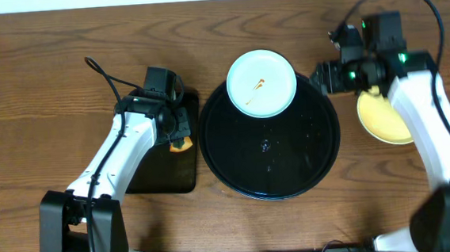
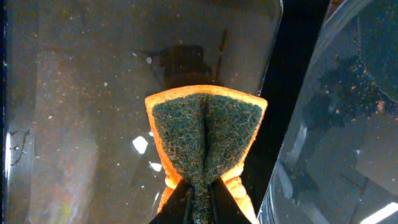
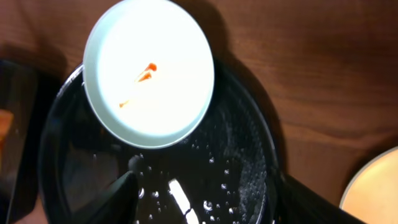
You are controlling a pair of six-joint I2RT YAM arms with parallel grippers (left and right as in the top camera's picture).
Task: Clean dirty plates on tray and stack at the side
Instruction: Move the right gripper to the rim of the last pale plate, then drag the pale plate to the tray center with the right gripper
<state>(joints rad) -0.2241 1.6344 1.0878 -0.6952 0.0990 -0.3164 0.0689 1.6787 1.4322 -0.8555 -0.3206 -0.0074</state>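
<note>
Jaws of the left gripper point(image 2: 199, 202) pinch a folded sponge point(image 2: 205, 130) above the rectangular tray point(image 1: 161, 174). The right gripper point(image 3: 208, 193), jaws apart, hovers over the round tray point(image 3: 249, 149) between blue plate point(image 3: 149, 68) and yellow plate point(image 1: 383, 119).

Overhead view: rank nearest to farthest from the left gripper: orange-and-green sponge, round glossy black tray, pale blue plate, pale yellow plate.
1. Sponge, in left gripper.
2. Black tray, just right.
3. Blue plate, tray's far rim.
4. Yellow plate, far right.

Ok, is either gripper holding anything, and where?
Left gripper pinches the orange-and-green sponge at one edge, folding it. Right gripper is open, holding nothing.
</note>
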